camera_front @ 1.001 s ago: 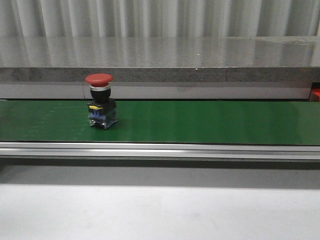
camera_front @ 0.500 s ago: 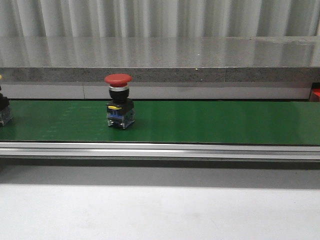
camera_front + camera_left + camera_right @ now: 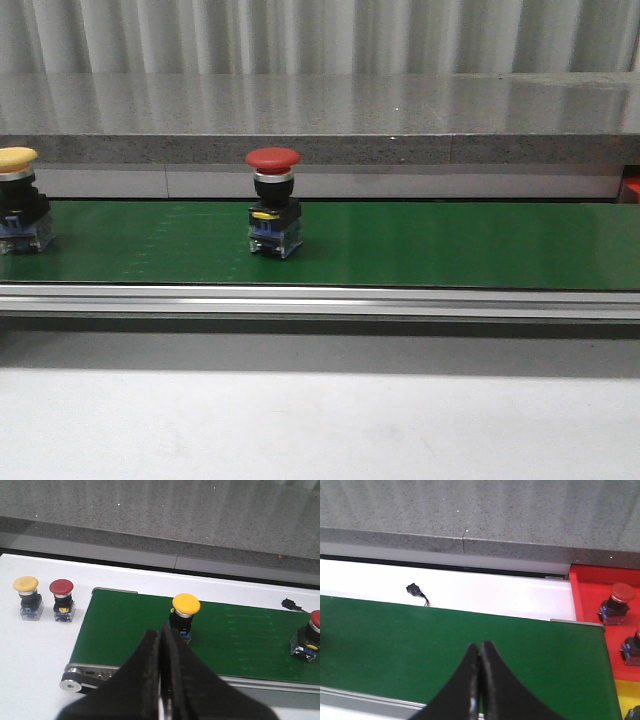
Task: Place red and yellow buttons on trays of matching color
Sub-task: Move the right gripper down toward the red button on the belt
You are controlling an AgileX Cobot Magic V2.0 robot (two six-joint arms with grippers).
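Upright red button (image 3: 273, 202), green belt (image 3: 450, 245)

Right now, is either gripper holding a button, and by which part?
Nothing held. The left gripper and right gripper are both shut on nothing, above the green belt.

two buttons upright on the belt (image 3: 420, 245), one button (image 3: 274, 203) right of the other button (image 3: 18, 198)

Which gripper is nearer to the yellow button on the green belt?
Left. The left gripper hangs just in front of the yellow button. The right gripper is at the belt's other end, where its view shows no yellow button.
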